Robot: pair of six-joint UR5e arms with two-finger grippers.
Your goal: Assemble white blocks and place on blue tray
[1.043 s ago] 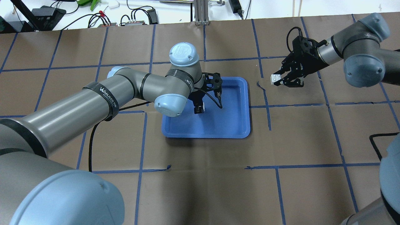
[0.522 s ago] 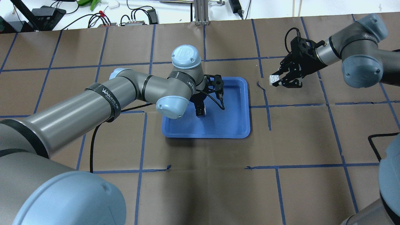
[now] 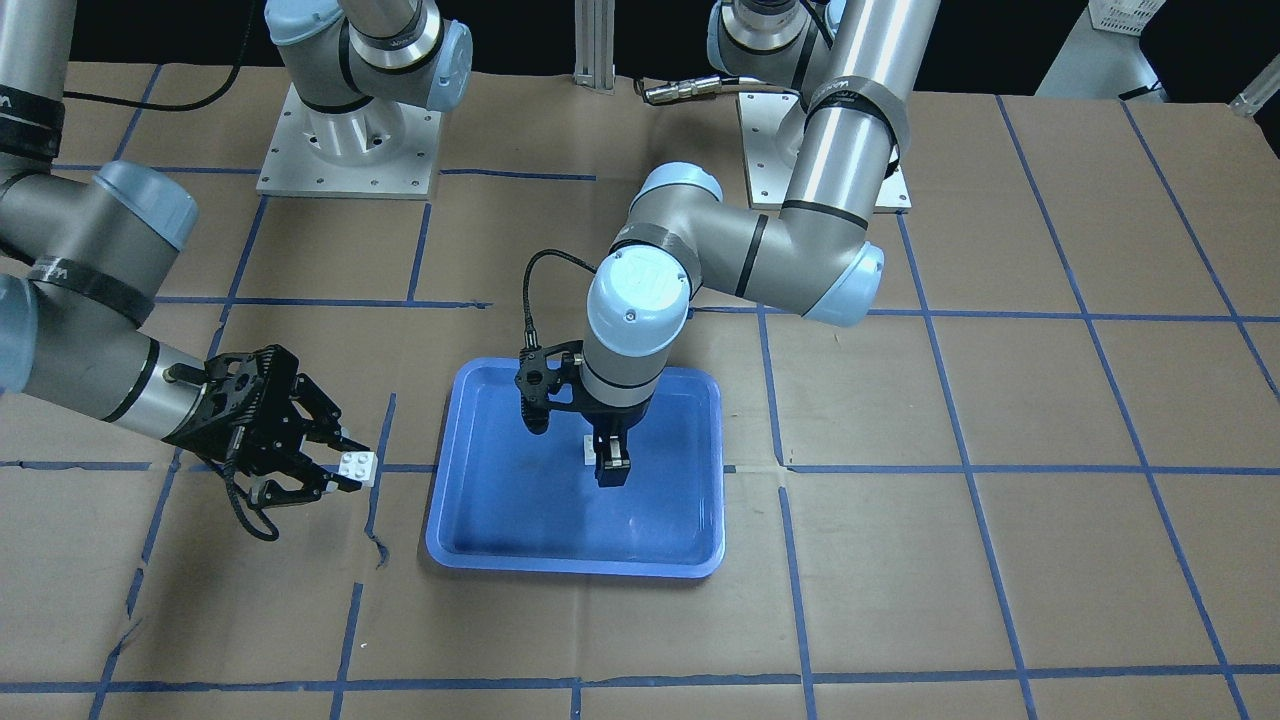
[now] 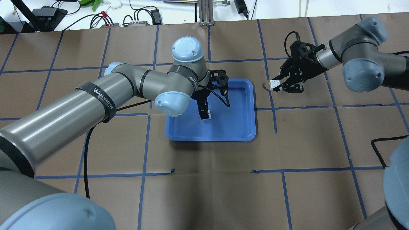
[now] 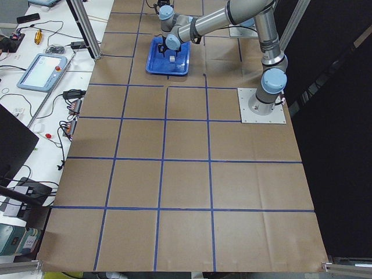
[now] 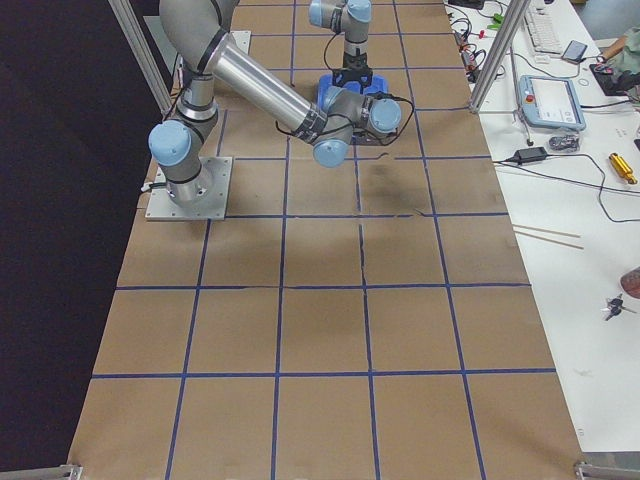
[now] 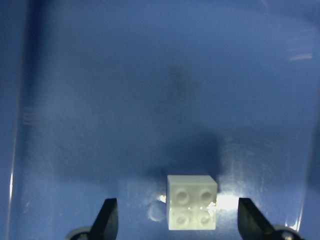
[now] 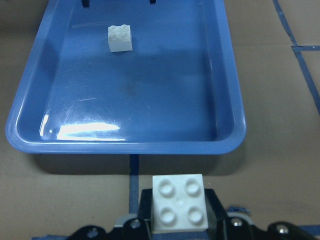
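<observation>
The blue tray (image 4: 250,105) lies mid-table. One white block (image 4: 209,114) rests on its floor, also seen in the left wrist view (image 7: 192,202) and the right wrist view (image 8: 120,38). My left gripper (image 4: 204,114) hangs over that block, open, with its fingers (image 7: 107,220) wide apart on either side and not touching it. My right gripper (image 4: 277,85) is shut on the second white block (image 4: 274,84), studs up, held just outside the tray's right rim. That block shows close up in the right wrist view (image 8: 179,202) and in the front view (image 3: 357,465).
The table is covered in brown paper with a blue tape grid (image 4: 271,108). Cables and electronics (image 4: 102,19) lie beyond the far edge. A black cable (image 4: 86,150) trails under my left arm. Both arm bases (image 3: 345,140) stand at the robot's side.
My right gripper has moved left toward the tray with its white block. My left arm has shifted a little over the tray, and the block there now shows beside the fingers.
</observation>
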